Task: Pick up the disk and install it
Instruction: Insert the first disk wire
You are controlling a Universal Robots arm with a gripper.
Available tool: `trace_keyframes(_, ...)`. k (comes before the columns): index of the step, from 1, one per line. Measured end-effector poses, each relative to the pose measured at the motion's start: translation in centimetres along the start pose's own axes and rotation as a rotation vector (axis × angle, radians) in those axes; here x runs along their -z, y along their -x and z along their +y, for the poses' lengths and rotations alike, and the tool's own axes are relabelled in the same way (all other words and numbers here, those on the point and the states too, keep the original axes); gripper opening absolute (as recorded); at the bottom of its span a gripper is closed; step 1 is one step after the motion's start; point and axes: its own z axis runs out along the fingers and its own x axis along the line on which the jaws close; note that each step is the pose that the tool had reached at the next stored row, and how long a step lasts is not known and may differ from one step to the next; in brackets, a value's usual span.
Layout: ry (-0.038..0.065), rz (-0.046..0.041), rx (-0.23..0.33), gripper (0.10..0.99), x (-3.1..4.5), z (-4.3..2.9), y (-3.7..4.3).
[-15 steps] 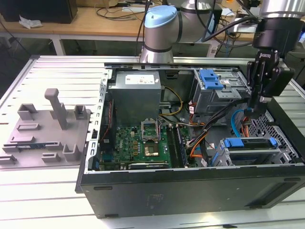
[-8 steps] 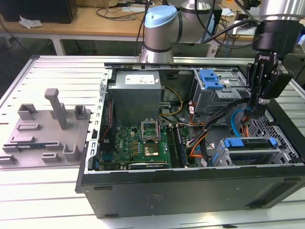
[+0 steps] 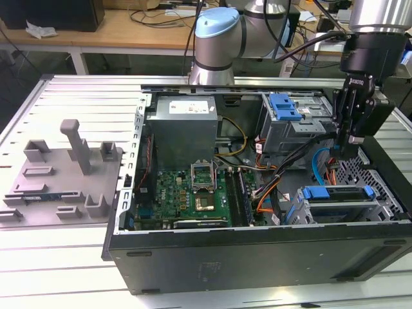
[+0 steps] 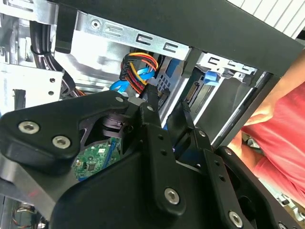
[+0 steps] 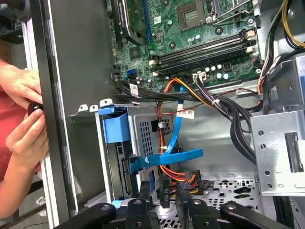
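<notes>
The disk (image 3: 337, 194), silver in a bright blue carrier, lies in the drive cage at the front corner of the open computer case (image 3: 257, 254), on the exterior view's right. My gripper (image 3: 343, 153) hangs just above and behind the disk. Its black fingers are apart and hold nothing. In the first wrist view the carrier's blue end (image 5: 116, 127) shows beside the cage wall, and the fingertips (image 5: 143, 193) stand close over a red and orange cable plug (image 5: 167, 177). The second wrist view shows the fingers (image 4: 153, 110) pointing into the same bay.
A person's hands (image 5: 21, 119) are just outside the case edge close to the bay, with a red sleeve (image 4: 281, 138) beside it. Bundled cables (image 3: 277, 187), a blue data cable (image 5: 178, 126), the motherboard (image 3: 187, 190), the power supply (image 3: 183, 125) and an upper cage with a blue latch (image 3: 284, 106) fill the case. A grey fixture (image 3: 64, 174) lies outside it.
</notes>
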Motion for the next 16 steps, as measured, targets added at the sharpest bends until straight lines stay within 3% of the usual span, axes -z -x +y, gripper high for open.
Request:
trace_keyframes(12, 0.0, -0.0004, 0.0, 0.349, -0.13, 0.12, 0.06)
trace_keyframes(16, 0.0, -0.0002, -0.001, 0.204, -0.2, 0.14, 0.09)
